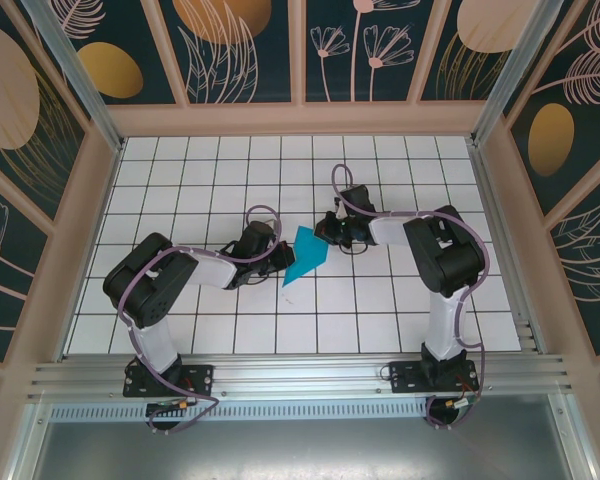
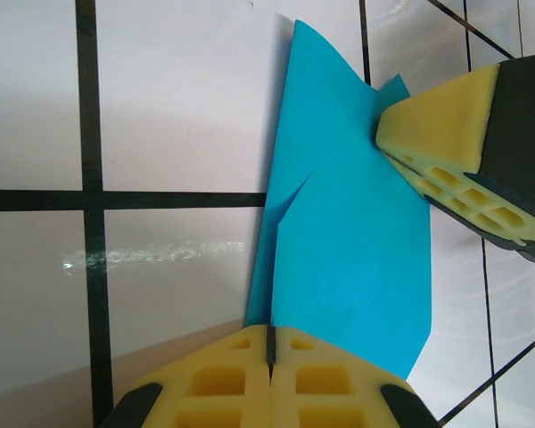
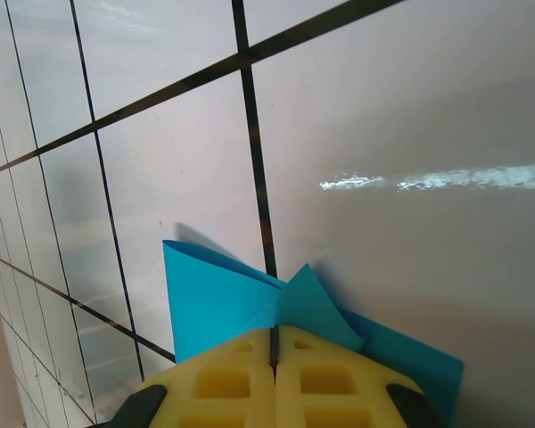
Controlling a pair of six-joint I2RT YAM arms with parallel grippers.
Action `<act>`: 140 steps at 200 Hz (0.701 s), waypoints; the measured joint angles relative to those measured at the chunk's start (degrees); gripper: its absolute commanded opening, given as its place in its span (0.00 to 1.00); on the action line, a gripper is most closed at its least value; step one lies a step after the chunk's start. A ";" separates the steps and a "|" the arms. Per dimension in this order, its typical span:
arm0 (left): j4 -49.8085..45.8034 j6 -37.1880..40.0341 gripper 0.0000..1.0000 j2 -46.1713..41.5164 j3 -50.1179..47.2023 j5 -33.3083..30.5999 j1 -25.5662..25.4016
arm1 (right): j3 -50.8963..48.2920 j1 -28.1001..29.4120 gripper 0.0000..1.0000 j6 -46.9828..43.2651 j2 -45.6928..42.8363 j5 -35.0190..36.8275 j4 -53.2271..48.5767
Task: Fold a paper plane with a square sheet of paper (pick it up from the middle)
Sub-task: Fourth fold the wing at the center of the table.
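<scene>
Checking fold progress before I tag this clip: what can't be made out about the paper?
Top external: partly folded blue paper too small to count creases; left gripper and right gripper cover its ends.
Left wrist: near edge hidden behind shut fingers; pinched or pressed, unclear.
Right wrist: most paper behind fingers, cut off below.

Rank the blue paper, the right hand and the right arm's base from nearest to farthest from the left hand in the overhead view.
1. Blue paper: right at the left hand, on its right.
2. Right hand: across the paper, farther back.
3. Right arm's base: near edge, far right.
</scene>
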 measured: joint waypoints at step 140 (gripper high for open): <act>1.09 0.00 0.00 -0.04 -0.63 -0.07 -0.02 | -0.79 -0.68 0.07 -0.63 -2.36 0.07 -2.43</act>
